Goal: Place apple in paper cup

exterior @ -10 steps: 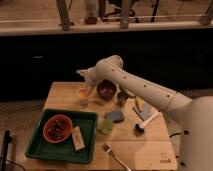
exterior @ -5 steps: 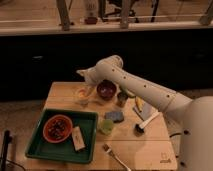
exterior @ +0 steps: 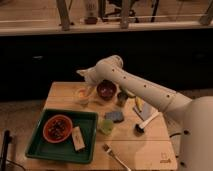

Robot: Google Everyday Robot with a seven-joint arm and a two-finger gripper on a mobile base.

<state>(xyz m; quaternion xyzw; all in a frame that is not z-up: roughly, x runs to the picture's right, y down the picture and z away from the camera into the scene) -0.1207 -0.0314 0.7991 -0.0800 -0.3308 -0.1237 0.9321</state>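
Observation:
The paper cup [exterior: 82,100] is a short cream cup near the table's left back part. The apple [exterior: 81,93] shows as a small orange-yellow ball at the cup's mouth, inside the rim. My gripper [exterior: 85,86] hangs from the white arm directly over the cup, pointing down and to the left. It is open, its pale fingers [exterior: 90,88] well above the apple and not closed on it. The cup's right side is clear of the fingers.
A dark red bowl [exterior: 106,90] and small dark grey cup [exterior: 121,98] stand right of the paper cup. Nearer are a green cup [exterior: 105,126], blue-grey sponge [exterior: 116,116], yellow piece [exterior: 137,103], brush [exterior: 145,121] and fork [exterior: 116,155]. A green tray [exterior: 40,145] holds an orange bowl [exterior: 59,128].

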